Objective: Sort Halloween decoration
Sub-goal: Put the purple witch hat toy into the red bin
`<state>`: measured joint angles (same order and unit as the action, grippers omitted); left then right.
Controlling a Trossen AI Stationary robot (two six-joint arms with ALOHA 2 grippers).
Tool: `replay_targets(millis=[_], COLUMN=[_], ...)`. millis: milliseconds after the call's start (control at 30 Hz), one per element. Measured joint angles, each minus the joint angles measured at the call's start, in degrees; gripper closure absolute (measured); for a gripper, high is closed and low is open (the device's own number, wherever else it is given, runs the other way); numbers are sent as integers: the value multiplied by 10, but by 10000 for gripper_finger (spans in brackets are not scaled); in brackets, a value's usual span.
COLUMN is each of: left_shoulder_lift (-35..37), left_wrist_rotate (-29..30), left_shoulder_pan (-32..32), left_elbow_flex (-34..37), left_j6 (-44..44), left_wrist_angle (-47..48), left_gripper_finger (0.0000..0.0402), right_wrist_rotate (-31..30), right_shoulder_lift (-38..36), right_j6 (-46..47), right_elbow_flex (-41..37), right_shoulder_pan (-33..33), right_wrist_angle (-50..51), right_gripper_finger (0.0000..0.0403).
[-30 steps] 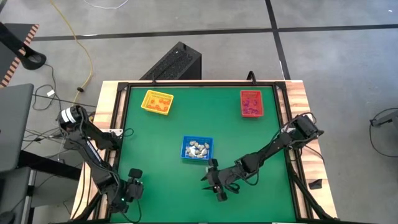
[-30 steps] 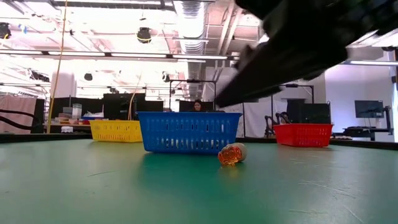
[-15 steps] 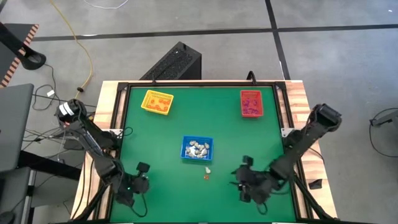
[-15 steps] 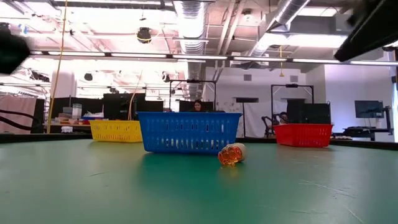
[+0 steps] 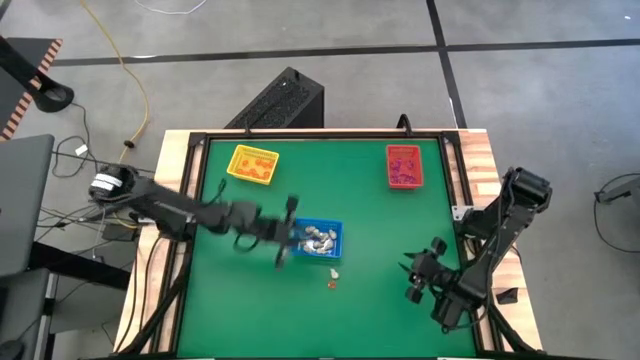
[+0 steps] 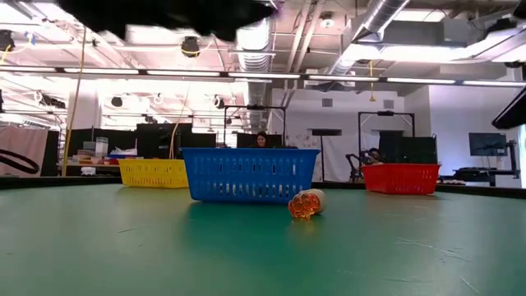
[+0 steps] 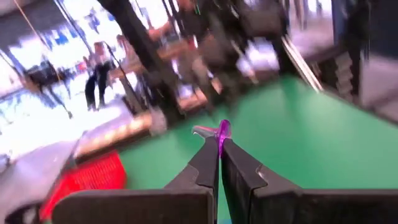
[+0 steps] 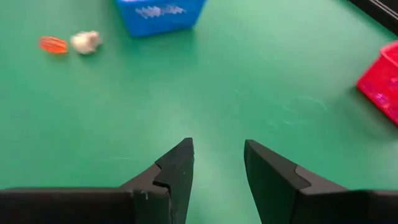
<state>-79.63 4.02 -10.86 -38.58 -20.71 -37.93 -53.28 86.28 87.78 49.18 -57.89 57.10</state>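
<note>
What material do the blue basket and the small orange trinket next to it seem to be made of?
The blue basket looks like moulded plastic: its walls are a grid of thin slats with open slots, in one even colour. The orange trinket appears to be clear, glossy plastic, since light glows through it and it reflects on the green table. Glass cannot be ruled out.

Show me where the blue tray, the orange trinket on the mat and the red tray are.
blue tray (image 6: pixel 249 174): low view, middle of its front wall.
orange trinket (image 6: pixel 303 205): low view, centre of its body.
red tray (image 5: pixel 391 166): high view, left rim.
</note>
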Motion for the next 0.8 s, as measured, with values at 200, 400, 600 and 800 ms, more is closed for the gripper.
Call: replay_targets(millis=[200,400,600,800], left_shoulder_lift=[-159,-378,-560,-664], left_wrist_rotate=[-153,-172,-172,-172], left_shoulder_pan=[176,257,295,306], left_elbow_flex=[-112,-359,-597,-757], left_j6=[72,165,266,338], left_wrist_angle=[-102,-97,6,58], left_gripper_finger=[401,401,401,401], right_wrist_rotate=[6,8,9,9], right_shoulder_lift=[0,0,0,0], right_j6=[19,18,18,2], right_elbow_flex=[-18,-18,-18,-17], right_shoulder_pan=[14,25,25,25], right_wrist_angle=[-3,-7,-9,-10], right_gripper_finger=[234,234,234,234])
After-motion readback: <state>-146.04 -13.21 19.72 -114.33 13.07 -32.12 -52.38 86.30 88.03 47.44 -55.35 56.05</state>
